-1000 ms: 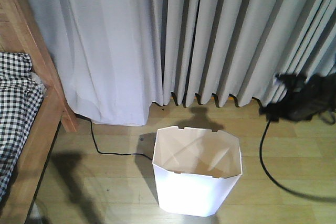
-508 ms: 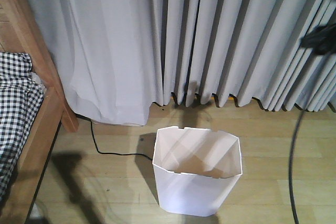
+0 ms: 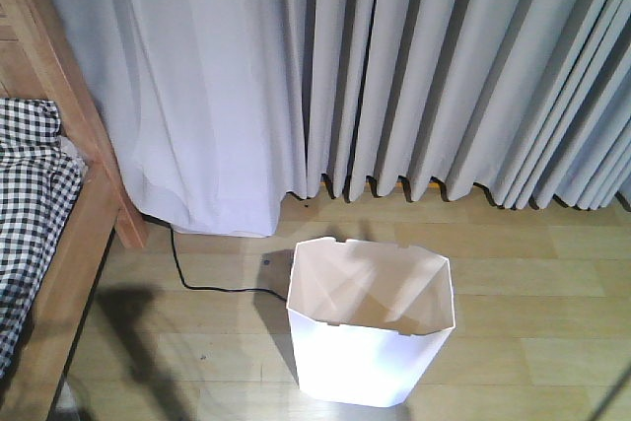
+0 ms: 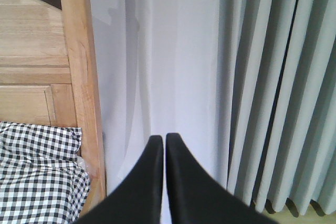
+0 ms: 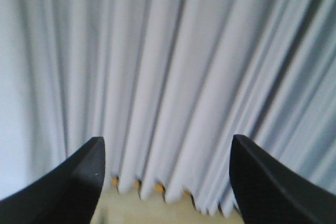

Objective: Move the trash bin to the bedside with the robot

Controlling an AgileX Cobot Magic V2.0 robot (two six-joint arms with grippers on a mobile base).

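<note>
- Trash bin (image 3: 370,327): white, thin-walled, standing upright on the wooden floor (image 3: 532,313) in the lower middle of the front view. Its long axis runs vertically, the mouth opens straight up, and the walls taper toward the base. Corners chamfered; small notches show in the near and far rim; interior cream, with faint crease lines. Nothing visible inside. No label or writing can be read on it.
- Position: the bin sits apart from the bed, with bare floor between them, and just in front of the curtain hem. No gripper touches it.
- Black cable (image 3: 202,278): lies on the floor from under the curtain, curving toward the bin's left side; it crosses the floor between bin and bed.
- Bed (image 3: 84,244): light-brown wooden frame along the left edge, with a slanted post meeting the floor near the curtain. Black-and-white checked bedding (image 3: 25,204) lies on it; the left wrist view shows the same bedding (image 4: 39,174) below the headboard panel.
- Curtain (image 3: 394,66): pale grey, pleated, hanging across the whole background to floor level.
- Left gripper (image 4: 164,142): black fingers pressed together, tips almost touching, nothing between them, pointing at the curtain beside the bedpost.
- Right gripper (image 5: 168,156): black fingers spread wide apart, nothing between them, facing the curtain folds; this view is blurred.
- Neither arm appears in the front view.
</note>
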